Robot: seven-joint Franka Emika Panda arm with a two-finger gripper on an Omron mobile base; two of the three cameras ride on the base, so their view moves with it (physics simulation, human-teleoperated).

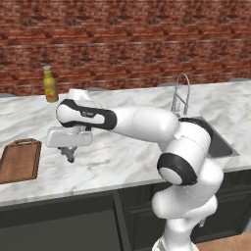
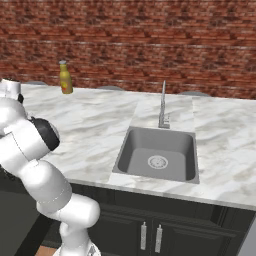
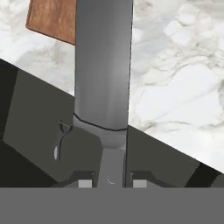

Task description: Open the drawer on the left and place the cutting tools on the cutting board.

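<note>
The claw (image 1: pixel 70 156) is clenched on a grey metal wide-headed tool (image 3: pixel 103 87), held above the white marble surface (image 1: pixel 122 152). The brown wooden rectangular cutting board (image 1: pixel 20 159) lies near, to the claw's left.

A red-brown brick wall (image 2: pixel 150 40) runs across the back of a rendered kitchen. Below it stretches a long white marble counter (image 2: pixel 100 135) with grey veining. A grey steel sink (image 2: pixel 157 152) is set into the counter, with a round drain at its bottom and a tall silver faucet (image 2: pixel 163 107) standing at its back edge. A yellow bottle (image 2: pixel 65 77) with a pale cap stands upright near the wall, well apart from the sink. Under the counter are dark charcoal cabinet doors (image 2: pixel 150 232) with vertical silver handles. The light is even and soft.
</note>
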